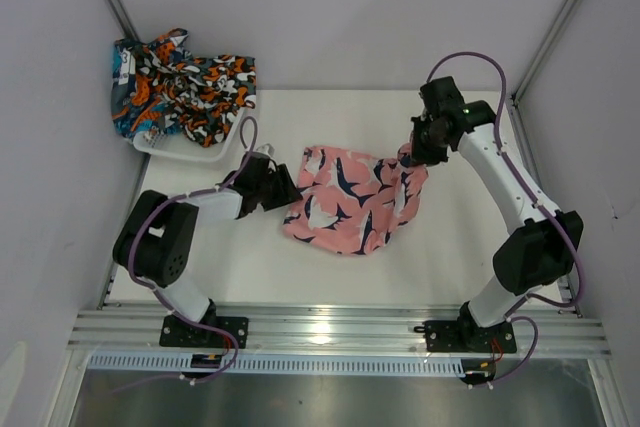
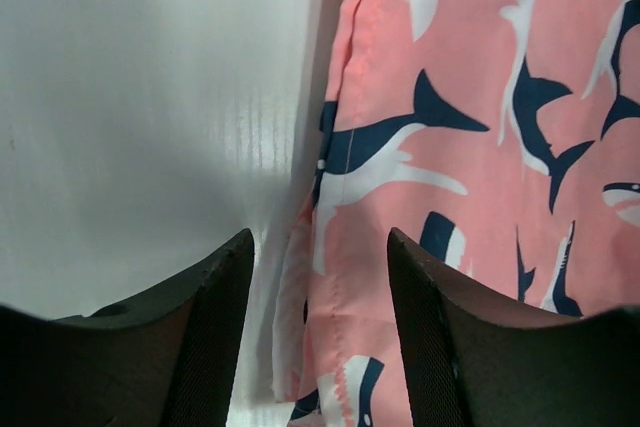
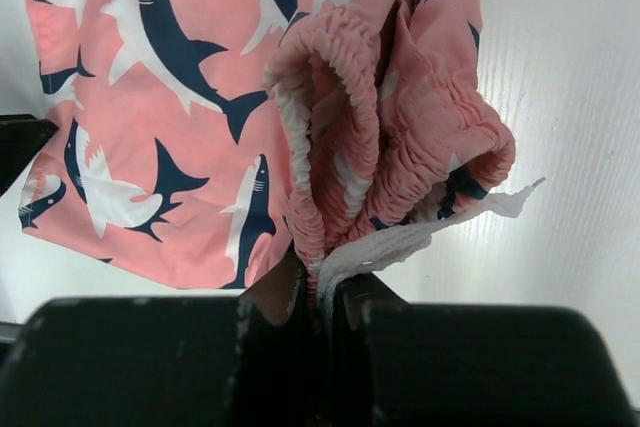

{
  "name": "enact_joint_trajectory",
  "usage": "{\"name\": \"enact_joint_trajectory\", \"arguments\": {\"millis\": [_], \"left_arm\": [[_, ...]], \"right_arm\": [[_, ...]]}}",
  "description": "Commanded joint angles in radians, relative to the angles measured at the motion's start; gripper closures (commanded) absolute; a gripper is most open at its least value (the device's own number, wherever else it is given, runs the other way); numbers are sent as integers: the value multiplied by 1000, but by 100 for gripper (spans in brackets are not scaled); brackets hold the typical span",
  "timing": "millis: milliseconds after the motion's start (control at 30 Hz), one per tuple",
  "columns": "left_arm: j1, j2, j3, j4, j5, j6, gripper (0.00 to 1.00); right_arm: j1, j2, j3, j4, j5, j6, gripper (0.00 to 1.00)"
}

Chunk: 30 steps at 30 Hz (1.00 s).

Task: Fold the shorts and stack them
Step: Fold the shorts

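Pink shorts with navy-white sharks (image 1: 352,199) lie spread in the middle of the table. My right gripper (image 1: 418,152) is shut on their elastic waistband (image 3: 330,197) at the far right corner, bunching it with the white mesh lining. My left gripper (image 1: 283,190) is open at the shorts' left edge (image 2: 330,277), its fingers (image 2: 215,327) either side of the hem, not closed on it. Black-orange and teal-navy shorts (image 1: 185,82) are heaped in the basket at the far left.
A white basket (image 1: 190,152) stands at the far left corner under the heaped shorts. Grey walls close in on both sides. An aluminium rail (image 1: 340,332) runs along the near edge.
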<state>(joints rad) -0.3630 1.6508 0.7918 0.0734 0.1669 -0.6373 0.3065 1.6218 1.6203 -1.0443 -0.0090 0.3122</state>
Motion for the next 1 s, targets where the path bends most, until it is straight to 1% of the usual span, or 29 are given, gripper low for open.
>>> {"name": "enact_joint_trajectory", "arguments": {"millis": [0, 67, 133, 167, 233, 267, 333, 367, 467, 600, 667, 700, 733, 967], "left_arm": [[9, 15, -16, 35, -1, 2, 42], [9, 23, -11, 28, 0, 4, 43], [9, 49, 1, 25, 19, 1, 47], [9, 56, 1, 28, 26, -4, 52], [9, 70, -6, 43, 48, -12, 58], [9, 67, -9, 48, 54, -12, 64], [7, 63, -23, 66, 65, -13, 67], [6, 61, -28, 68, 66, -13, 70], [4, 57, -35, 72, 75, -7, 72], [-1, 41, -60, 88, 75, -5, 72], [-8, 35, -74, 97, 77, -5, 73], [-8, 33, -75, 98, 77, -5, 73], [-13, 30, -80, 101, 79, -4, 73], [-21, 18, -95, 109, 75, 4, 73]], "right_arm": [[34, 27, 93, -46, 55, -10, 100], [62, 41, 128, -63, 78, -1, 100], [83, 65, 153, -72, 106, 5, 100], [104, 75, 164, -80, 110, 10, 100], [135, 99, 187, -77, 116, 24, 100], [146, 105, 194, -76, 118, 30, 100], [175, 133, 214, -71, 130, 48, 100], [207, 147, 226, -75, 144, 57, 100], [270, 216, 286, -91, 187, 80, 100], [336, 329, 378, -131, 293, 114, 100], [361, 410, 472, -175, 325, 134, 100], [371, 438, 472, -175, 334, 136, 100], [381, 493, 524, -203, 348, 146, 100], [471, 714, 754, -327, 463, 169, 100]]}}
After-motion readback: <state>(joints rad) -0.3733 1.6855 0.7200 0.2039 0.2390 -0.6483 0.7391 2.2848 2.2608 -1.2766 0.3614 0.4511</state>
